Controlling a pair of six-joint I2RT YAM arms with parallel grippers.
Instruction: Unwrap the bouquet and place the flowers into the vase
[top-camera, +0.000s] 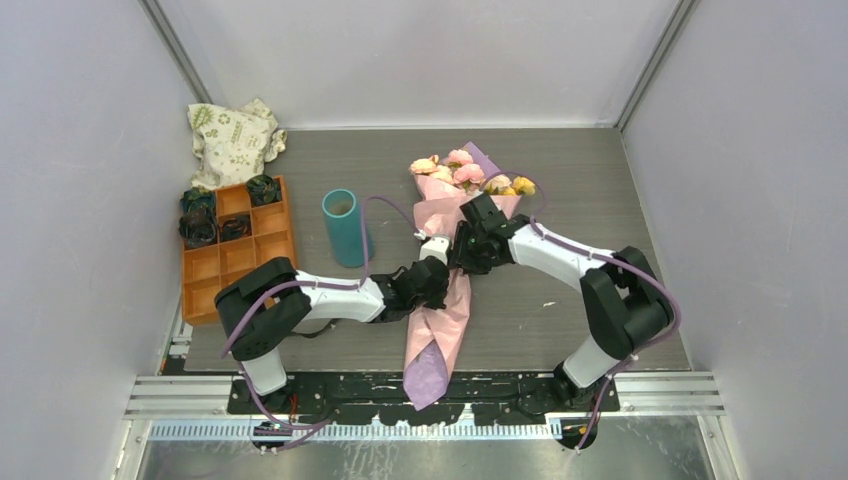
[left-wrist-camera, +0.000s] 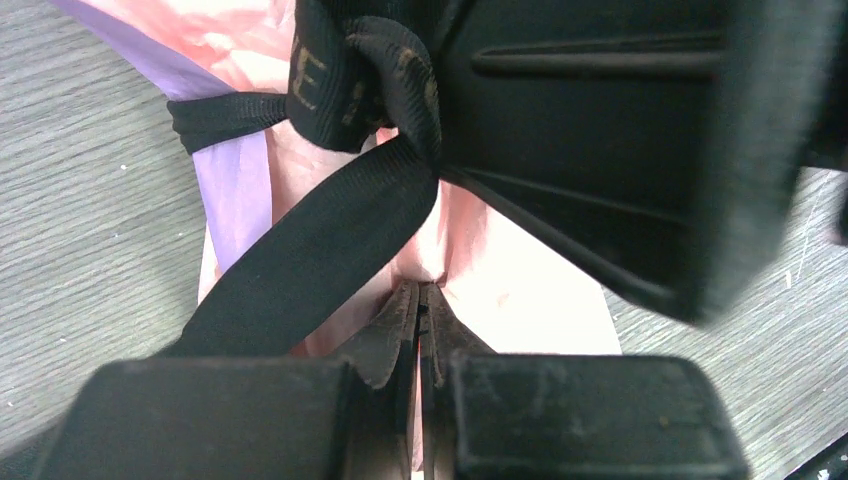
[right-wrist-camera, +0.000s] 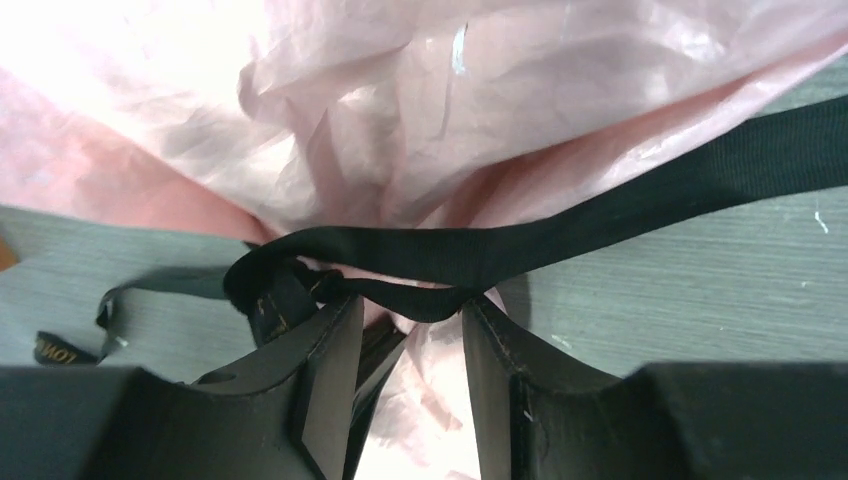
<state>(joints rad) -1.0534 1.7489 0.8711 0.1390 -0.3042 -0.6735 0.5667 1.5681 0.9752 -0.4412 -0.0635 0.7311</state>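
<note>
My left gripper (left-wrist-camera: 420, 305) is clamped shut, its tips against the pink wrapping of the bouquet (top-camera: 441, 335), just beside the knot of the black ribbon (right-wrist-camera: 600, 225) (whether any paper is pinched, I cannot tell). My right gripper (right-wrist-camera: 410, 315) stands partly open, the ribbon's loop lying across its fingertips. The bouquet lies in the middle of the table (top-camera: 580, 300), blooms at the far end. The vase (top-camera: 345, 230) stands upright to its left.

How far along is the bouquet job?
Nothing is finished: the bouquet lies wrapped on the table, its black ribbon knotted. In hand: the right tool stands open around the ribbon by the knot, the left tool is shut at the pink paper. Left: untying, unwrapping, moving the flowers into the teal vase, which holds none.
</note>
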